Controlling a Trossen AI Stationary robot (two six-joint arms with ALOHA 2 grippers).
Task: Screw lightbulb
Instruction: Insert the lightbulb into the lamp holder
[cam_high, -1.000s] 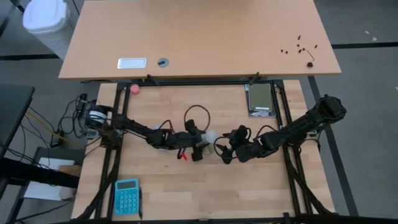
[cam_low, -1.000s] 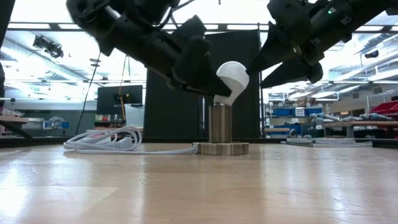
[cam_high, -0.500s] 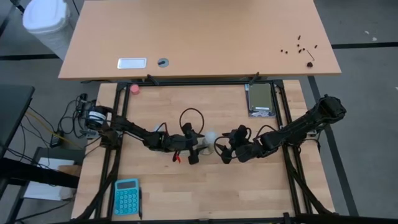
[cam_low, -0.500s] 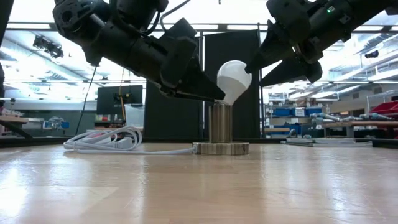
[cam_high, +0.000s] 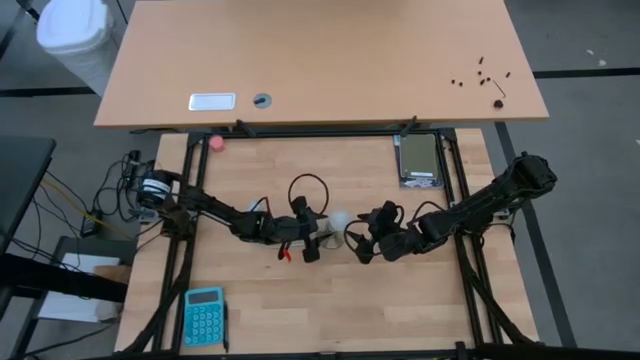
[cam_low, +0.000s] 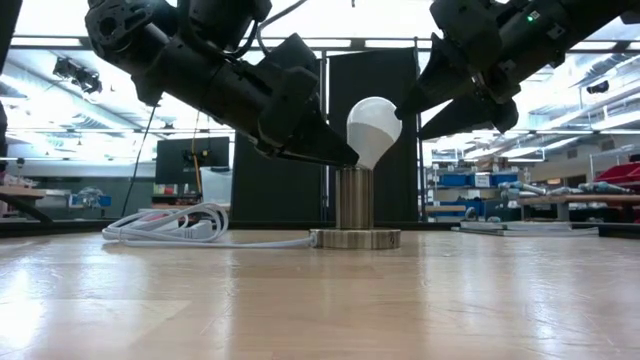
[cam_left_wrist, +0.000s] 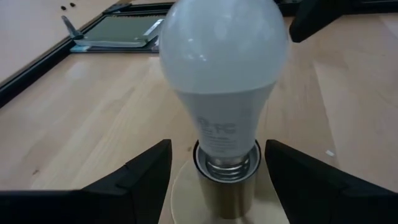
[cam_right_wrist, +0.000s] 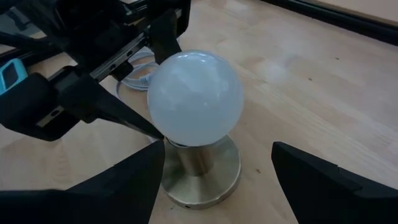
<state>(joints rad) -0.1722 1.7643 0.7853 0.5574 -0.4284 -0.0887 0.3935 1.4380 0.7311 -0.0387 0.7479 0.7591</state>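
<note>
Lightbulb (cam_low: 373, 127) tilted in socket (cam_low: 354, 210), both claws open beside it

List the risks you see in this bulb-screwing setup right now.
1. The lightbulb leans in the socket; its thread may be cross-started, so turning could jam it.
2. The left gripper has its fingers either side of the bulb's neck, jaws open; closing on the leaning bulb might tip it further.
3. The right gripper hovers open just beside the globe; with both that near, the fingers could knock each other.
</note>
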